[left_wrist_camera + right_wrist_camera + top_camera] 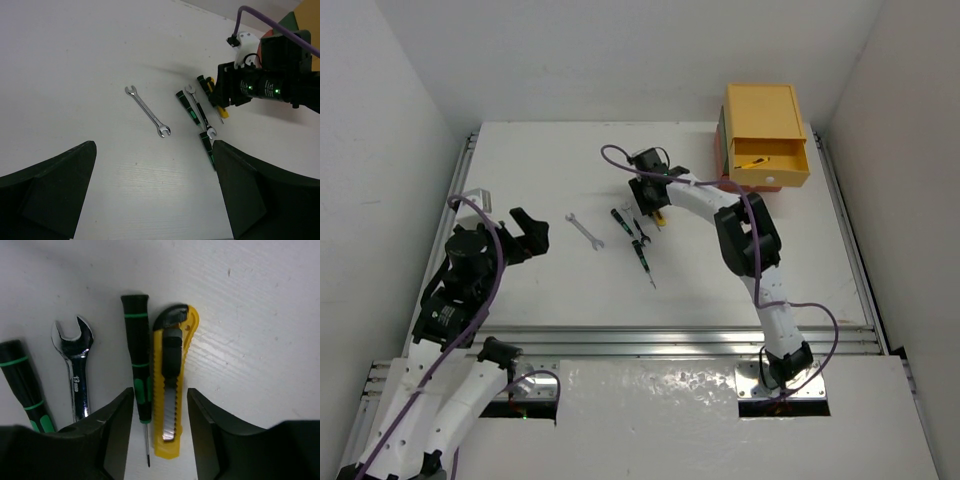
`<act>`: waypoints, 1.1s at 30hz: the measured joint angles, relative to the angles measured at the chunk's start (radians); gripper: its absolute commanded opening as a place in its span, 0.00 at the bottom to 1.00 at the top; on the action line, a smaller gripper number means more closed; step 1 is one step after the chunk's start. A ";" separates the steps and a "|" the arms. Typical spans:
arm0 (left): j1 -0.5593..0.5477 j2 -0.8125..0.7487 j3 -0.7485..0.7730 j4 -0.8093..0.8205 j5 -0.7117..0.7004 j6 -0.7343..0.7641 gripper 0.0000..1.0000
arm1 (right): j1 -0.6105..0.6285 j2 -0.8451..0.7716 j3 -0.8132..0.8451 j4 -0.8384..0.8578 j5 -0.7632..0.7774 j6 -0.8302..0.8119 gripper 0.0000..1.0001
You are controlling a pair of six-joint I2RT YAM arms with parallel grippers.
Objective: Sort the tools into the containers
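White table (590,295) dead centre, grainy painted top, evenly lit, soft shadows. Plain white walls (380,100) left, right & behind it. Aluminium rails (650,338) along its near edge & sides.

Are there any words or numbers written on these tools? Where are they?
"13": on the shank of the silver wrench in the right wrist view; the tiny mark after it is too blurred to read.
No text shows on the yellow knife, the screwdrivers or the yellow drawer.
The other wrench is too small to read.
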 measured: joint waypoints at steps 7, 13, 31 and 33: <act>0.000 -0.016 0.000 0.000 0.008 0.001 1.00 | -0.003 0.000 0.033 0.005 -0.001 -0.010 0.46; 0.000 -0.020 0.000 0.000 0.015 0.003 1.00 | -0.018 -0.036 -0.064 0.024 -0.040 0.009 0.51; 0.000 -0.020 0.000 0.000 0.022 0.003 1.00 | -0.140 -0.082 -0.071 -0.004 -0.161 0.038 0.46; 0.000 -0.020 0.000 0.000 0.022 0.003 1.00 | -0.136 -0.071 -0.071 -0.007 -0.169 0.036 0.46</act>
